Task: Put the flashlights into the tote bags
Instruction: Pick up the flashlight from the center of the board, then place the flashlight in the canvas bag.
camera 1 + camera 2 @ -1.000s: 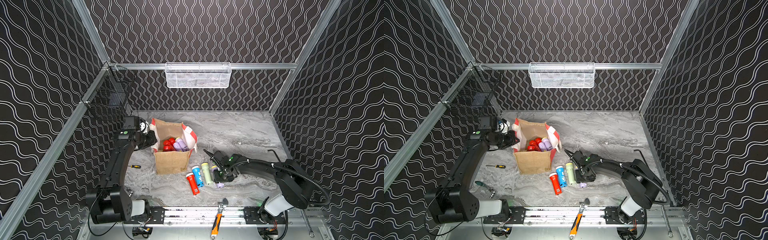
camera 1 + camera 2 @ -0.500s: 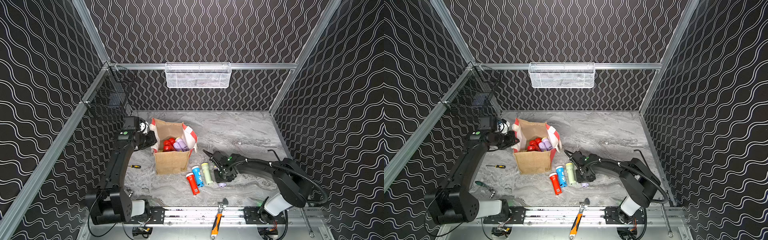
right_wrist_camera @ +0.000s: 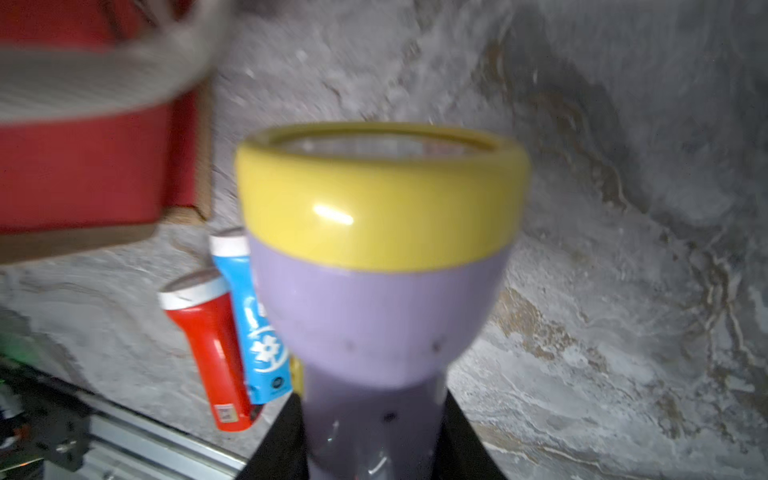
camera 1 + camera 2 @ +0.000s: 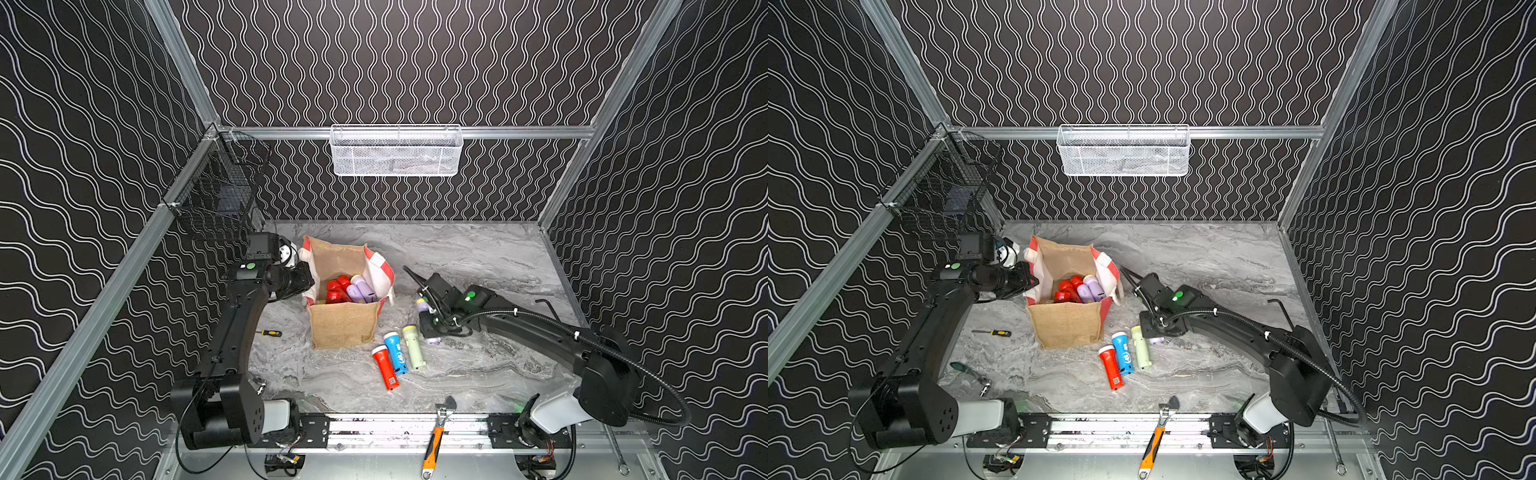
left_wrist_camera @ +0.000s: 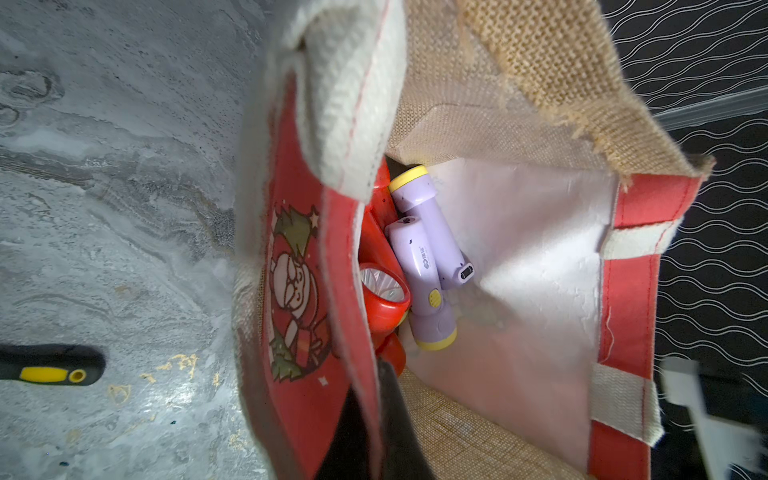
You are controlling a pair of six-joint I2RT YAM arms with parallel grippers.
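The burlap tote bag point(image 4: 345, 328) point(image 4: 1067, 328) stands open left of centre with red and lilac flashlights point(image 5: 419, 257) inside. My left gripper point(image 5: 376, 424) point(image 4: 305, 282) is shut on the bag's red-and-white side panel point(image 5: 299, 232), one finger on each face. My right gripper point(image 3: 374, 436) point(image 4: 428, 322) is shut on the handle of a lilac flashlight point(image 3: 374, 299) point(image 4: 423, 305) with a yellow head ring, low over the table to the right of the bag. Red point(image 4: 384, 368), blue point(image 4: 395, 351) and pale green point(image 4: 413, 347) flashlights lie side by side in front of the bag.
A small screwdriver point(image 4: 269, 333) lies left of the bag, by the left arm. An orange-handled wrench point(image 4: 434, 436) rests on the front rail. A white mesh basket point(image 4: 397, 151) hangs on the back wall and a black wire basket point(image 4: 216, 199) on the left rail.
My right gripper closed on the lilac flashlight and has carried it a little toward the back, away from the three lying ones. The left arm and bag have not moved.
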